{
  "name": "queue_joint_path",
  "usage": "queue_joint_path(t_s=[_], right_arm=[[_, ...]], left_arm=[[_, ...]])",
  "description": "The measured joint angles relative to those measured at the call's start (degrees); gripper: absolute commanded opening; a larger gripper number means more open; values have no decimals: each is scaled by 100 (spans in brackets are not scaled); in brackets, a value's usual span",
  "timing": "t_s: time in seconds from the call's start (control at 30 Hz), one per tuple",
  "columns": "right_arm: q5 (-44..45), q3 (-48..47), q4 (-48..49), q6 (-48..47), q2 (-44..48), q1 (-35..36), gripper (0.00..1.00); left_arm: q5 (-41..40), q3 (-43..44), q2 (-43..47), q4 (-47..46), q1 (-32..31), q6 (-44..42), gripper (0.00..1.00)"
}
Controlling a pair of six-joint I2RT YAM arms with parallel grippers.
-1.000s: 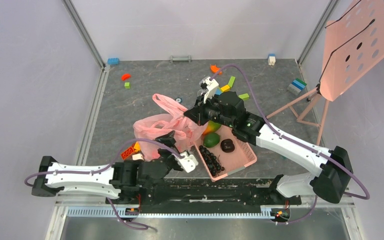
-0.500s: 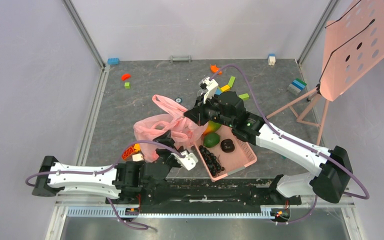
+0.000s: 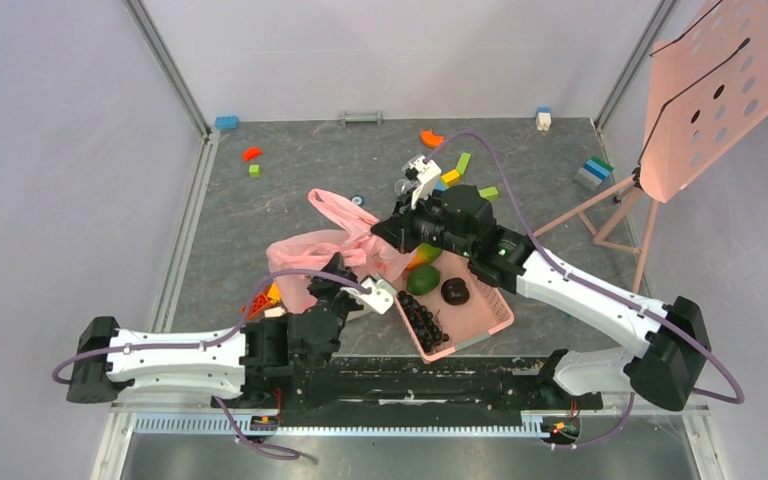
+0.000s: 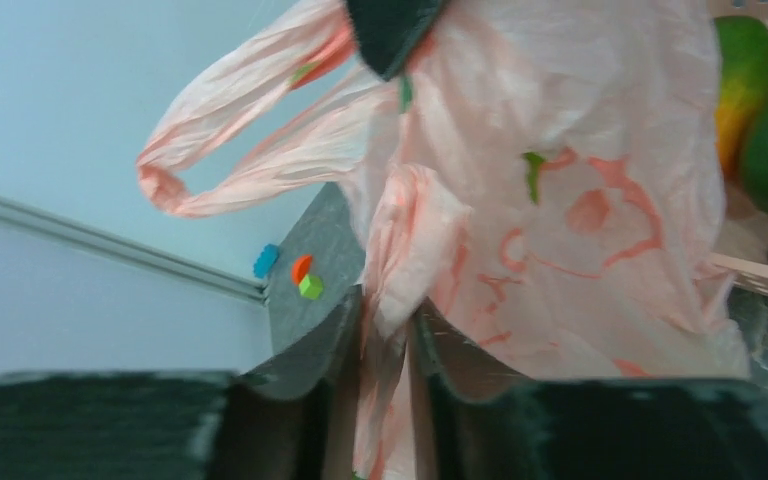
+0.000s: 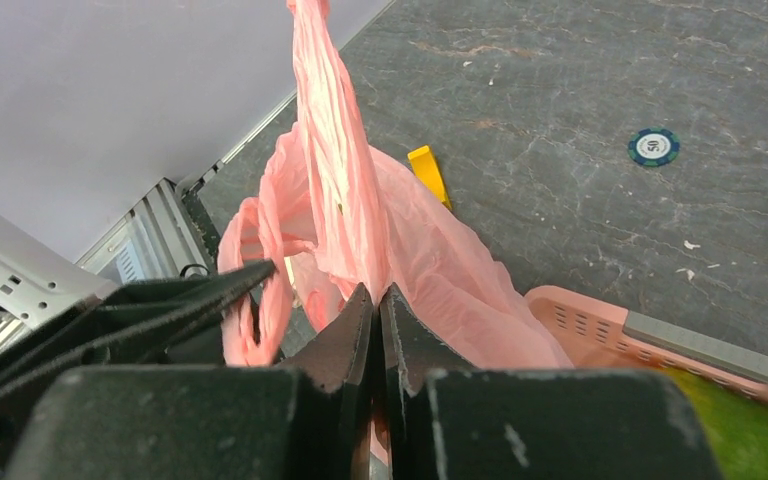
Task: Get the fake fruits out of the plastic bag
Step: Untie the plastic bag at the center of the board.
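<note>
The plastic bag [image 3: 332, 248] is thin pink film with darker pink prints, bunched up just left of the basket. My right gripper [image 3: 386, 228] is shut on its top edge, and the film rises out of the closed jaws [image 5: 375, 292]. My left gripper [image 3: 326, 292] meets the bag from the near side. A hanging fold of the plastic bag [image 4: 560, 180] is pinched between its jaws [image 4: 388, 305]. One handle loop [image 4: 210, 170] hangs free to the left. The fake fruits are in plain view, and small green bits show through the film.
A pink slotted basket [image 3: 490, 320] at the bag's right holds an orange-and-green mango [image 3: 422, 256], a dark green fruit [image 3: 421, 280], a dark round fruit [image 3: 454, 291] and black grapes [image 3: 422, 320]. Toy blocks [image 3: 251, 153] lie scattered behind. A pink perforated board [image 3: 720, 90] stands far right.
My left gripper has moved forward to the bag and closed from wide open onto a fold of it. My right gripper has kept its hold and shifted slightly.
</note>
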State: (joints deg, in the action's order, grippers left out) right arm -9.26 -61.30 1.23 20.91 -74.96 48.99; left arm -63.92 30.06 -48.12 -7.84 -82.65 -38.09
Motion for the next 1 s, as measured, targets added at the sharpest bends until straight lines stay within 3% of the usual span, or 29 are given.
queue_joint_path(t_s=[0.1, 0.3, 0.47, 0.57, 0.67, 0.83, 1.0], right_arm=[[111, 125, -7, -46, 184, -20, 6], [199, 136, 44, -210, 313, -227, 8], [166, 516, 308, -402, 450, -286, 43], [-61, 669, 407, -774, 505, -293, 68], [-400, 640, 446, -1320, 505, -295, 87], [-529, -166, -13, -2028, 114, -293, 94], [-374, -1495, -748, -2199, -619, -302, 94]], left_arm=[[-31, 131, 28, -129, 210, -63, 7], [-33, 935, 450, 133, 944, 678, 2], [57, 1362, 1309, 492, 1351, 1499, 2], [116, 1432, 1766, 616, 1381, 1812, 2], [173, 1432, 1908, 748, 1386, 2002, 2], [361, 1322, 1956, 892, 1386, 2159, 2], [444, 1185, 2015, 907, 1386, 2203, 2]])
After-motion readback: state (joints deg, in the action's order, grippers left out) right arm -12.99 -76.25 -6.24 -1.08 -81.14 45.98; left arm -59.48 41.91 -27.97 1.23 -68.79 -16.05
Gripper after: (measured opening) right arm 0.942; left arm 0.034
